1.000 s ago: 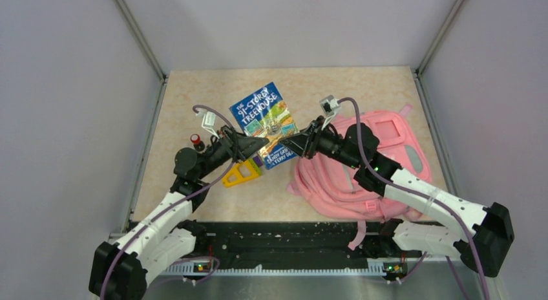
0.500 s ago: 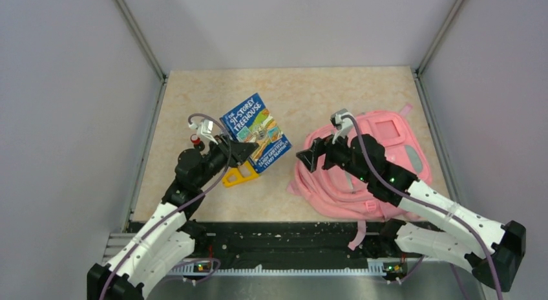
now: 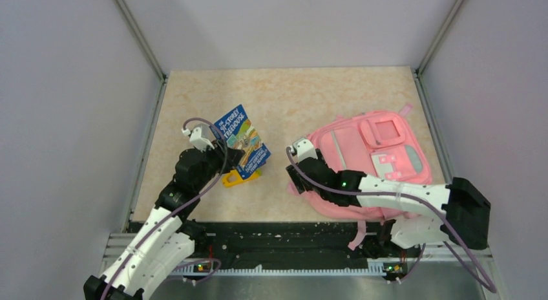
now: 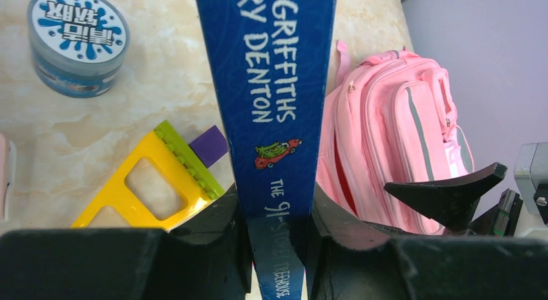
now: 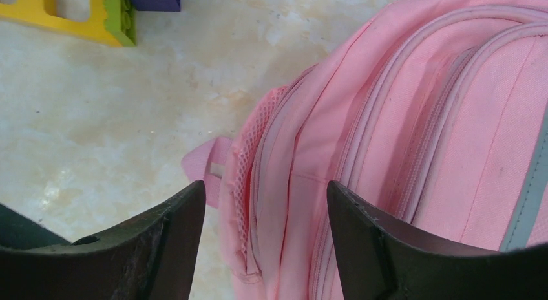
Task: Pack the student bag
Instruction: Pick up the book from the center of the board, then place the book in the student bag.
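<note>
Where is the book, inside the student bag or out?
Out: the left gripper clamps the book between its jaws, apart from the student bag.

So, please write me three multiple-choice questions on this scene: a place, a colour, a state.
1. Where does the yellow triangle lie? A. flat on the table, near the held book. B. on top of the book. C. hanging in the air.
2. What colour is the book's cover mainly? A. red. B. blue. C. white.
3. How is the right gripper? A. shut on the book. B. shut on a strap. C. open over the student bag's edge.
Answers: 1 A, the left wrist view shows it there. 2 B, the spine is blue with white letters. 3 C, its fingers stand apart, the bag showing between them.
</note>
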